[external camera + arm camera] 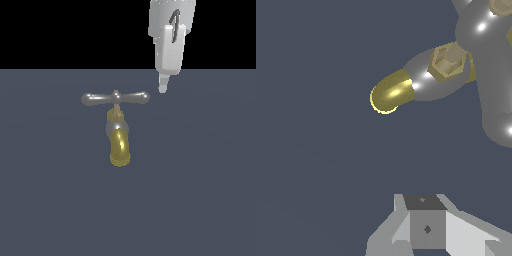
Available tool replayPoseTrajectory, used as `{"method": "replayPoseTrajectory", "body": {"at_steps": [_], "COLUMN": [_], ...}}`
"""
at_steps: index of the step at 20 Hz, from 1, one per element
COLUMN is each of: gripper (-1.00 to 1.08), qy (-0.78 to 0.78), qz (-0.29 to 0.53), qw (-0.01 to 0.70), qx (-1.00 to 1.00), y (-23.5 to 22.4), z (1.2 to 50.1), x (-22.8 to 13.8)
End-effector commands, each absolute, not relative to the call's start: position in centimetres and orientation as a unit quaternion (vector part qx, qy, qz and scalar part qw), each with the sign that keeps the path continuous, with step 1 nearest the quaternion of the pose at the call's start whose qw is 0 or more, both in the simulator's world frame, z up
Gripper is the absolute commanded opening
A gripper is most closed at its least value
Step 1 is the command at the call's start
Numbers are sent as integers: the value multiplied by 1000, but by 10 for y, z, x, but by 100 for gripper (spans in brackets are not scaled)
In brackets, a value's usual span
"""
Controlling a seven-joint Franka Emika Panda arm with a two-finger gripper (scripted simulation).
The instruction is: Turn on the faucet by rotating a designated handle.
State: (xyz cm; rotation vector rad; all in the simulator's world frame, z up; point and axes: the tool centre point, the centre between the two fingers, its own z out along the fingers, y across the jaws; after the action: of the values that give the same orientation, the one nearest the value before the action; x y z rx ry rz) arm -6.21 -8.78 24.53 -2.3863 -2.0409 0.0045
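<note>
The faucet [119,131] stands on the dark floor with its curved brass-yellow spout [120,147] pointing toward the camera. The silver handle [115,98] lies horizontally across its top, with a rounded end on each side. My white gripper [162,89] hangs above and to the exterior view's right of the handle's right end, a small gap away and not touching it. It is seen edge-on, so its jaws cannot be read. In the wrist view the spout [390,92], the grey collar [428,82] and part of the handle [492,85] show beyond my gripper [427,227].
A flat dark grey-blue floor [200,200] spreads around the faucet, with black background behind it. Nothing else is in view.
</note>
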Motion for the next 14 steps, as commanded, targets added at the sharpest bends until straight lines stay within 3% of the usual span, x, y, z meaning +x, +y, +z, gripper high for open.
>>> {"method": "replayPoseTrajectory", "body": {"at_steps": [1,14], "gripper": [-100,-100], "qy": [-671,-743], "qz": [1,0], "qw": [0,0], "qx": [-742,-669], "y": [-85,-67], "z": [236,203], "x": [-53,-21]}}
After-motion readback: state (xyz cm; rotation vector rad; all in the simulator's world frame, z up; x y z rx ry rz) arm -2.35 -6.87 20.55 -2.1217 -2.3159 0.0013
